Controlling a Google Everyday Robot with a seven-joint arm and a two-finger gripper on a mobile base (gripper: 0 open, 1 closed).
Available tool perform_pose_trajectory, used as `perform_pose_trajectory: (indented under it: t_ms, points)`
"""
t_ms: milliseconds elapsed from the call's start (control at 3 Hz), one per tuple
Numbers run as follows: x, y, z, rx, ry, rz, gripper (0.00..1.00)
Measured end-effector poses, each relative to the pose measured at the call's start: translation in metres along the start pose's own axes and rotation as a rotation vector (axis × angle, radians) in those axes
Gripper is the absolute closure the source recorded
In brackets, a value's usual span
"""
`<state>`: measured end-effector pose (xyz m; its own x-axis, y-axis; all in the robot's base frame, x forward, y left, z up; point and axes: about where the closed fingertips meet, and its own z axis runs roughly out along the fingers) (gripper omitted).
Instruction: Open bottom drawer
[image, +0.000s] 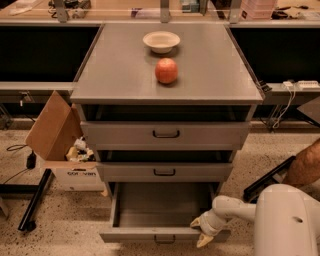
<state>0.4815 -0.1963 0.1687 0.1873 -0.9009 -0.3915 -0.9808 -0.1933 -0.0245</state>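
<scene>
**At the cabinet's foot: bottom drawer drawn out, pincer at its right front corner**

On the floor at far left, a black bar (34, 201) is laid slantwise. Beside it a cardboard box (52, 131) is stood against the cabinet's left side, flap raised, with crumpled scraps (76, 149) seen inside.

On the grey surface (115, 70) a pale bowl (161, 41) is set towards the back. A red apple (166, 70) is placed just in front of it, apart from it.

Below, the top drawer (125, 134) and the middle drawer (125, 171) are each seen slightly out. The bottom drawer (135, 234), lowest of the three, is pulled well forward, so that its grey inner floor is exposed.

At that drawer's right front corner the pincer (198, 233) is found. Its tips are held apart, one inside the drawer and one ahead of the front panel. It is carried by a white arm (235, 206), reached in from the robot's body (287, 220) at lower right.
</scene>
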Motion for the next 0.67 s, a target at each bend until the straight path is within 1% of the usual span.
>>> perform_pose_trajectory:
  t_ms: [333,667]
  points:
    - [0.0,0.0,0.0,0.0,0.0,0.0,0.0]
    - [-0.009,0.007,-0.017,0.038,0.001,-0.034,0.0]
